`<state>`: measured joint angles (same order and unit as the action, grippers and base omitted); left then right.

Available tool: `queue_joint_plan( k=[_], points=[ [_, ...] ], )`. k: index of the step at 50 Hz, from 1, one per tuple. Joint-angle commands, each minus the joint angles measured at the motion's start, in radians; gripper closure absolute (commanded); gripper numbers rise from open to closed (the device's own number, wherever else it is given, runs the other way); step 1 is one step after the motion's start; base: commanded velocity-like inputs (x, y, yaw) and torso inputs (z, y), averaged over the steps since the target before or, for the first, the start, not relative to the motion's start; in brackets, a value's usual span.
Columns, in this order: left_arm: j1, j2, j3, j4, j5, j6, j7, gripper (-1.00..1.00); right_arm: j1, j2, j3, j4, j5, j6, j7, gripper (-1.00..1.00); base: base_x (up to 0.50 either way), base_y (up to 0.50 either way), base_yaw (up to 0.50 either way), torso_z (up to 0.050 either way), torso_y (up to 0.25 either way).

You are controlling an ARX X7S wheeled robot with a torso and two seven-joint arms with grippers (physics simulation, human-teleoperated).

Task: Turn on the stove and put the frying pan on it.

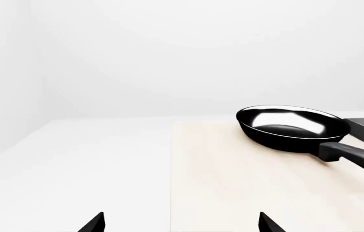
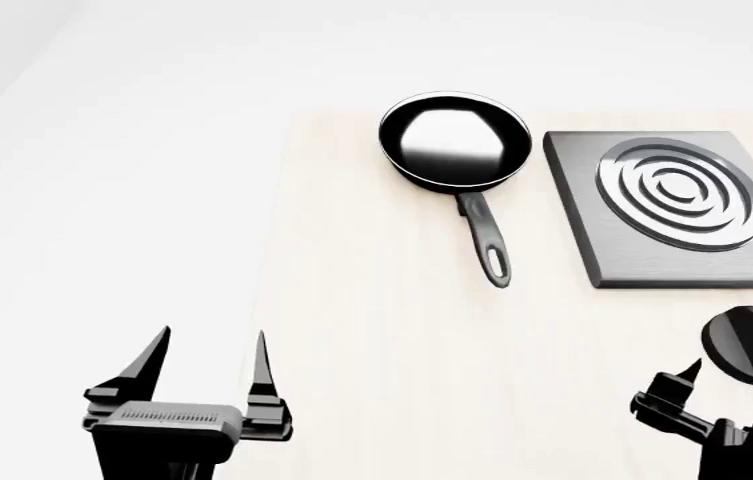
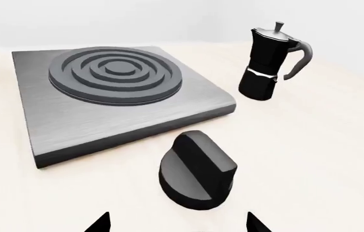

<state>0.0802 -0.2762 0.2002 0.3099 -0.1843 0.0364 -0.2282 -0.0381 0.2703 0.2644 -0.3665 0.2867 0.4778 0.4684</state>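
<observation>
Desk (image 2: 376,340) of pale wood grain carries everything here, seen from the head camera. At the near left, the left pincer (image 2: 205,365) hangs over the desk's left edge with its two black fingers spread apart and nothing between them; in the left wrist view only the two fingertips (image 1: 94,223) show at the frame's edge, wide apart. Farther back, toward the middle, the frying pan (image 2: 454,140) rests flat on the desk, its glossy inside catching a bright reflection, its long black handle (image 2: 486,240) pointing toward the robot with the hole at the near end. The pan is well apart from the left pincer. Just right of the pan, close but not touching, lies the stove (image 2: 676,205), a dark grey square slab with raised concentric burner rings (image 2: 680,192), bare on top. In front of the stove's near right part sits the round black knob (image 2: 750,345), separate from the slab. The right pincer (image 2: 716,400) is just before the knob; in the right wrist view its fingertips (image 3: 98,224) stand spread on either side of the knob (image 3: 198,176) without touching it. To the right of the stove in that view, a black-and-silver moka pot (image 3: 272,63) stands upright on the desk.
</observation>
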Motion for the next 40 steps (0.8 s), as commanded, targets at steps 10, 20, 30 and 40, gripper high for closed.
queue_joint_plan(
  k=[10,20,30,40],
  points=[
    [-0.002,-0.008,0.005,-0.002,-0.002,0.003,-0.009,-1.0,0.025,0.017,0.081,0.109,0.015,-0.06,0.009,-1.0,0.0,0.0,0.0,0.0,0.0],
    [-0.005,-0.007,0.012,-0.026,0.003,0.017,-0.011,-1.0,0.075,0.035,0.095,0.197,0.013,-0.09,0.003,-1.0,0.0,0.0,0.0,0.0,0.0],
    [-0.005,-0.012,0.013,-0.019,-0.002,0.013,-0.016,-1.0,0.14,0.056,0.079,0.301,-0.001,-0.107,-0.006,-1.0,0.0,0.0,0.0,0.0,0.0],
    [-0.006,-0.015,0.016,-0.02,-0.006,0.016,-0.017,-1.0,0.18,0.068,0.07,0.398,-0.02,-0.145,-0.012,-1.0,0.0,0.0,0.0,0.0,0.0]
  ],
)
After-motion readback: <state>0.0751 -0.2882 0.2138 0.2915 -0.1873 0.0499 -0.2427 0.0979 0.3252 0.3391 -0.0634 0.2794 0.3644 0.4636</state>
